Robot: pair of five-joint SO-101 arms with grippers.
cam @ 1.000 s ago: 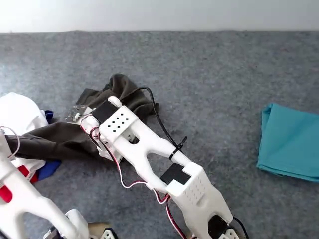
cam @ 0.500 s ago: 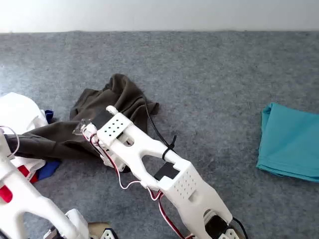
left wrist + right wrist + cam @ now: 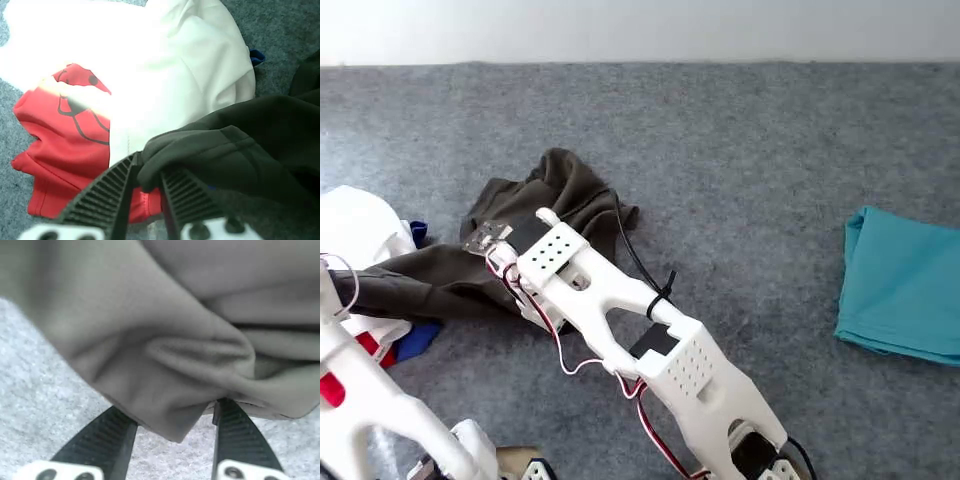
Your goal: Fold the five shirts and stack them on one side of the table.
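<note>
A dark olive shirt [image 3: 560, 190] lies crumpled left of the table's middle, with one part stretched out to the left. My left gripper [image 3: 147, 182] is shut on a fold of that stretched part, above a white shirt [image 3: 150, 55] and a red shirt [image 3: 60, 150]. At the heap's near edge, my right gripper [image 3: 488, 240] is down on the shirt. Its jaws stand open, with a bunched fold of the dark olive shirt [image 3: 165, 355] between them. A teal shirt [image 3: 905, 285] lies folded at the right edge.
The white shirt [image 3: 355, 225], the red shirt [image 3: 365, 345] and a bit of a blue shirt [image 3: 417, 340] are piled at the left edge. Grey felt [image 3: 750, 150] covers the table, bare between the dark heap and the teal shirt.
My right arm has come down onto the dark shirt's heap. Its gripper stays at the heap's near edge. The left arm has kept still.
</note>
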